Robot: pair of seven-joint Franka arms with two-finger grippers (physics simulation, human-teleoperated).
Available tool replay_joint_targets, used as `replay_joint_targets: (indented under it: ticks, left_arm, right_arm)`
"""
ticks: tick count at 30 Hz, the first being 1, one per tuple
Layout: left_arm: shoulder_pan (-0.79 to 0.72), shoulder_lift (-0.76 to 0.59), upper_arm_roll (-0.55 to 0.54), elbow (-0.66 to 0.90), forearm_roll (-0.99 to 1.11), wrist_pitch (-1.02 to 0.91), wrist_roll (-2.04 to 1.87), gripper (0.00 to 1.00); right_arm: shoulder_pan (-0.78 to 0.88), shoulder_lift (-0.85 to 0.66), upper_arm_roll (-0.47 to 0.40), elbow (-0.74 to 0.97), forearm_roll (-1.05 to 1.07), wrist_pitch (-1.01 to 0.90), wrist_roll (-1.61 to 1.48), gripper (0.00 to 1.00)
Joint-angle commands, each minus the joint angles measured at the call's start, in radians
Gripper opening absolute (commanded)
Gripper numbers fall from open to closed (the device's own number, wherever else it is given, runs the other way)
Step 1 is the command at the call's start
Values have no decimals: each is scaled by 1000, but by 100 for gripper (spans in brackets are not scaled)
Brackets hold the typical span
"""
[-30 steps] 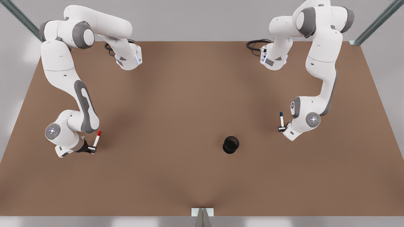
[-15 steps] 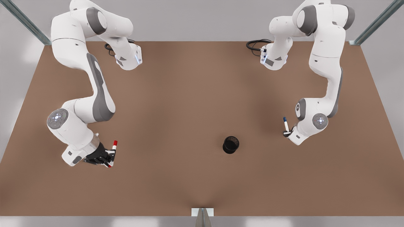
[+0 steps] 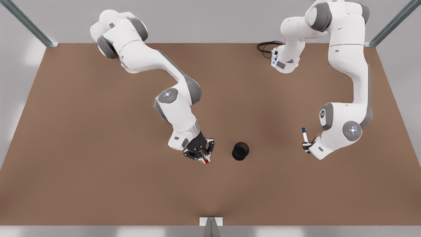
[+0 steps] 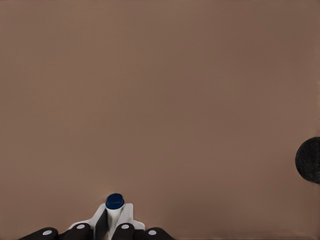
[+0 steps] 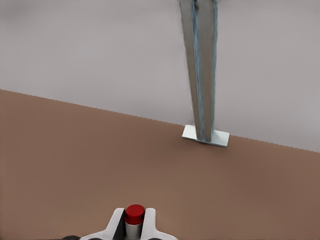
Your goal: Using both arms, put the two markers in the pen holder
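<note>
— While the right gripper (image 3: 204, 157) clamps the red-capped marker (image 3: 206, 161) just beside the pen holder (image 3: 240, 151), what might fail?
— Tilt; it could clip the rim; the left gripper (image 3: 306, 145), well apart, grips the blue-capped marker (image 3: 305, 134).

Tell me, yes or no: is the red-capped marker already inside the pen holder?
No. In the front view the red-capped marker is clamped in the right claw, apart from the pen holder on the table.

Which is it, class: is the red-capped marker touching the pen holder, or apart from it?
Apart. The front view shows bare table between the red-capped marker, held in the right gripper, and the pen holder.
</note>
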Motion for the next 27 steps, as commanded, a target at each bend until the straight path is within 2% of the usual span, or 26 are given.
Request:
replay_joint_targets:
  ticks: [1, 5, 10, 11, 16, 20, 21, 22, 25, 27]
  left_arm:
    - [1, 0, -4, 5, -19, -37, 123, 21]
    - [1, 7, -2, 5, -19, -38, 135, 21]
    - [1, 20, -2, 2, -19, -38, 135, 21]
    - [1, 20, -2, 2, -19, -38, 135, 21]
    - [1, 26, -2, 2, -19, -38, 135, 21]
    - [2, 35, -2, -1, -19, -41, 132, 21]
    - [2, 35, -2, -1, -19, -41, 132, 21]
    - [2, 35, -2, -1, -19, -41, 129, 21]
    - [4, 40, -2, -3, -19, -41, 128, 21]
    - [2, 40, -2, -3, -19, -41, 129, 21]
  right_arm:
    - [51, 35, -21, 35, -19, 249, 487, 21]
    - [115, 151, -24, 164, -18, 412, 483, 21]
    - [203, 236, -165, 190, -18, 574, 481, 21]
    - [229, 250, -204, 191, -18, 582, 481, 21]
    - [262, 331, -285, 190, -18, 601, 481, 21]
    - [288, 391, -311, 190, -18, 617, 481, 22]
    - [315, 418, -325, 190, -18, 628, 483, 75]
    - [316, 423, -348, 188, -18, 628, 478, 100]
    - [313, 408, -357, 185, -16, 608, 473, 100]
    - [270, 259, -348, 170, -10, 426, 473, 100]
